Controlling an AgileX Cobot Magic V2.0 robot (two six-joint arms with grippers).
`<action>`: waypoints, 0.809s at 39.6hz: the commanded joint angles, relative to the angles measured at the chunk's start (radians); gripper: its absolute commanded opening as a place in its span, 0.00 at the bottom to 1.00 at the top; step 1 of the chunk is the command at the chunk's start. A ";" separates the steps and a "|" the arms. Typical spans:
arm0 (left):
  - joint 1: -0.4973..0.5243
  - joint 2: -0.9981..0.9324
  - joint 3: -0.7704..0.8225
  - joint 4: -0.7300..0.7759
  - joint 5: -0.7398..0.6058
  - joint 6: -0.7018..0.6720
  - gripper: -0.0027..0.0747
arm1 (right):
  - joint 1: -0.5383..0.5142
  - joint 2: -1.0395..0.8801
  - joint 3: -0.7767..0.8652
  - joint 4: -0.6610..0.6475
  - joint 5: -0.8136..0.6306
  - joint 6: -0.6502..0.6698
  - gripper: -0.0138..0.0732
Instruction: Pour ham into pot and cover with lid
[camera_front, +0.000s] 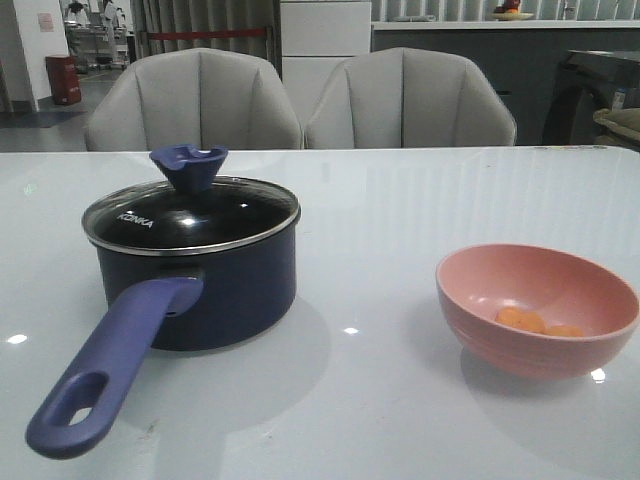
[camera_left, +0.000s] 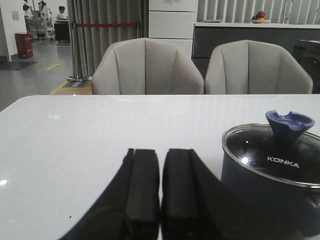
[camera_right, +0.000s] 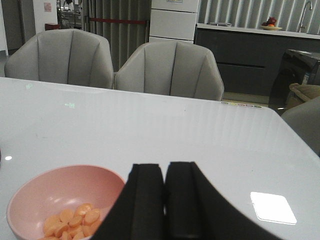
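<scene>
Dark navy round saucepan (camera_front: 195, 290), on the left half of the glossy white table (camera_front: 400, 210) in the front view; long purple-blue handle (camera_front: 110, 365) with oval hole, pointing toward the near left edge. Contents hidden behind the dark reflective glass.

Round clear glass lid with steel rim (camera_front: 190, 215), seated flat on the saucepan, closing it; purple-blue flared knob (camera_front: 188, 166) on top, white "KONKA" lettering near the rim.

Pink round bowl (camera_front: 537, 308), on the right half of the table, well apart from the saucepan, upright and uncovered.

Orange rounded ham pieces (camera_front: 535, 322), lying in the bottom of the pink bowl; two visible over the rim in the front view, a heap of many thin slices (camera_right: 75, 220) in the right wrist view.

Left gripper (camera_left: 160, 187), black, pads (camera_left: 142, 185) pressed together with only a thin seam between, empty, low over bare table just beside the saucepan.

Right gripper (camera_right: 165, 195), black, pads (camera_right: 145, 200) pressed together likewise, empty, just beside the pink bowl; contact with the bowl not discernible.

Two grey upholstered chairs (camera_front: 195, 100) behind the far table edge, side by side.

Dark counter (camera_left: 250, 37) in the background, carrying a plate of fruit (camera_left: 260, 17).
</scene>
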 joint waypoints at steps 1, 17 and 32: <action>0.000 -0.023 0.031 -0.009 -0.074 -0.002 0.18 | -0.003 -0.020 0.002 -0.002 -0.075 0.000 0.33; 0.000 -0.023 0.031 -0.009 -0.074 -0.002 0.18 | -0.003 -0.020 0.002 -0.002 -0.075 0.000 0.33; 0.000 -0.023 0.031 -0.009 -0.142 -0.002 0.18 | -0.003 -0.020 0.002 -0.002 -0.075 0.000 0.33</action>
